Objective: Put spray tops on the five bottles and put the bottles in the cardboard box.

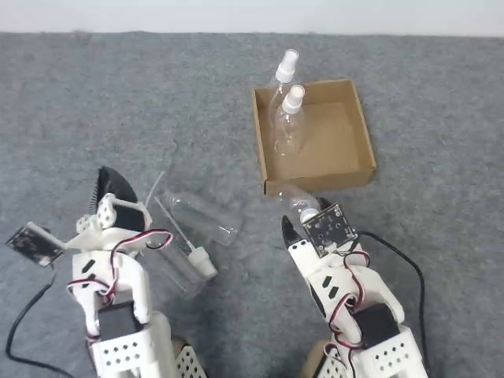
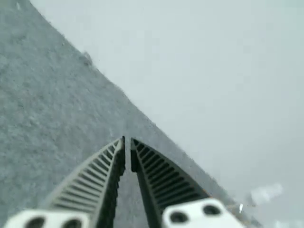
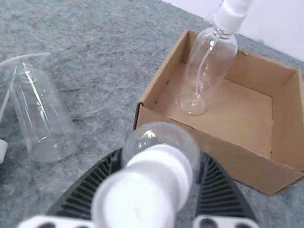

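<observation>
Inspecting right gripper [image 3: 160,164]: found fingers clamped on a clear spray bottle [image 3: 159,140] with white top fitted, just outside near wall of cardboard box [image 1: 331,183]. Noted two topped bottles [image 1: 286,118] inside box. Found left gripper [image 2: 127,142] fingers closed to a sliver, holding nothing. Recorded another clear bottle [image 1: 203,214] lying on tabletop [image 1: 409,252], white spray top [image 1: 201,261] near it.

Grey felt table surface [image 1: 79,118], plain pale wall [image 1: 236,14] behind
</observation>
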Available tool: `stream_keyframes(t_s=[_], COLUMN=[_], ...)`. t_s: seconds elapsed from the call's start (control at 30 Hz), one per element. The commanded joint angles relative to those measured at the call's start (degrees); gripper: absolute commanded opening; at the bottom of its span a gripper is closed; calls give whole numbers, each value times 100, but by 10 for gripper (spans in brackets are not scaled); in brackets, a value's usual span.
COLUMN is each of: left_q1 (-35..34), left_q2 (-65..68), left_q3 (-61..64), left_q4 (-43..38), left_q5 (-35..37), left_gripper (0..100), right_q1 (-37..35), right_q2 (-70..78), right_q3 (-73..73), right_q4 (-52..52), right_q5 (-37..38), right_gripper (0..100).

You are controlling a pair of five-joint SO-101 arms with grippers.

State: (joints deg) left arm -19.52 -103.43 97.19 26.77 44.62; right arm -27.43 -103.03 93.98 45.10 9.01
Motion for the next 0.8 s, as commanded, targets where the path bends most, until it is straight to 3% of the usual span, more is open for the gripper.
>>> stream_keyframes(t_s=[0.0,0.63,0.77], left_q1=[-149,-35,105], left_q2=[-88,-105,-88], left_q3=[-66,-66,-66], left_q4=[-396,-756,-686], left_q5=[-62,-62,-774], left_gripper=[11,12,12], right_q1=[57,312,338], right_q2=[-101,-101,-101], right_q3=[-167,-158,-158], right_q4=[31,259,259], right_q5=[-35,-35,-35], right_gripper=[112,111,111])
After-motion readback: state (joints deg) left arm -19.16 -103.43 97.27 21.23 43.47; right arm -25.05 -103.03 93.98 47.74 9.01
